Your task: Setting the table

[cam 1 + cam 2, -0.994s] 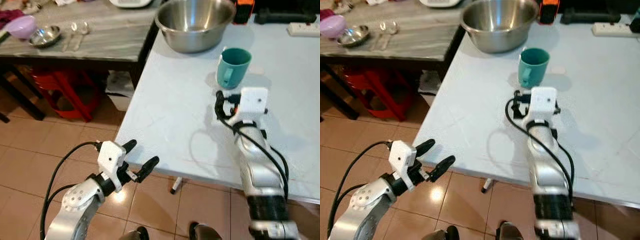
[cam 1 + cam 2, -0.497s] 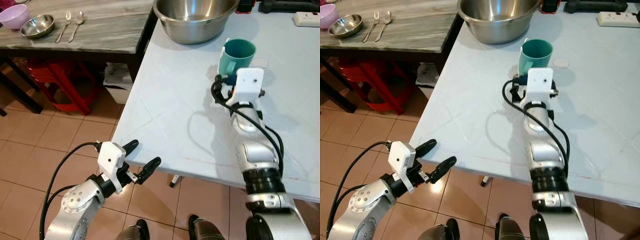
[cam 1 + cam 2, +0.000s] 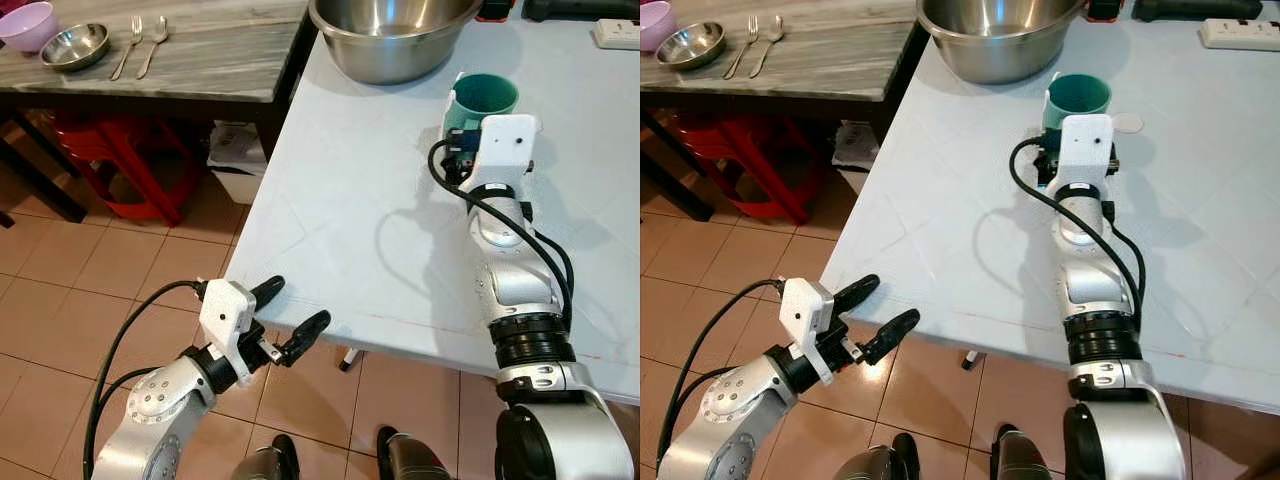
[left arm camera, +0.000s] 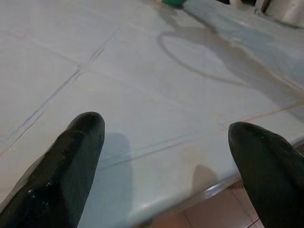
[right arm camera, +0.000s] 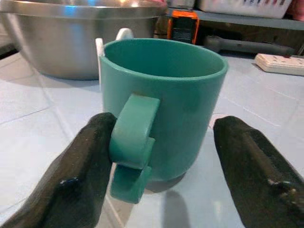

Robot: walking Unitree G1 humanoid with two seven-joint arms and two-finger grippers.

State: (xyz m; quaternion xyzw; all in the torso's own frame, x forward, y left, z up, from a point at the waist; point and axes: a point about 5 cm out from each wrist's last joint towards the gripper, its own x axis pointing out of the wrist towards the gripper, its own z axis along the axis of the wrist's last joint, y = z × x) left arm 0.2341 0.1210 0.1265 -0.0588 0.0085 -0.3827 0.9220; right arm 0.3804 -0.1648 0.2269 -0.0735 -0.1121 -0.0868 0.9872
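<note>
White table [image 3: 340, 220]: near corner in view, far side cut off by frame. Steel bowl [image 3: 395, 35] at table's far edge, rim cropped at top. Teal mug [image 5: 164, 104] upright on table just in front of bowl, base partly hidden behind right wrist in head views. Right hand [image 5: 159, 137] spread either side of mug, handle touching one finger, other finger clear of wall; not clenched. Left hand [image 3: 290, 318] open, empty, at table's near edge.
</note>
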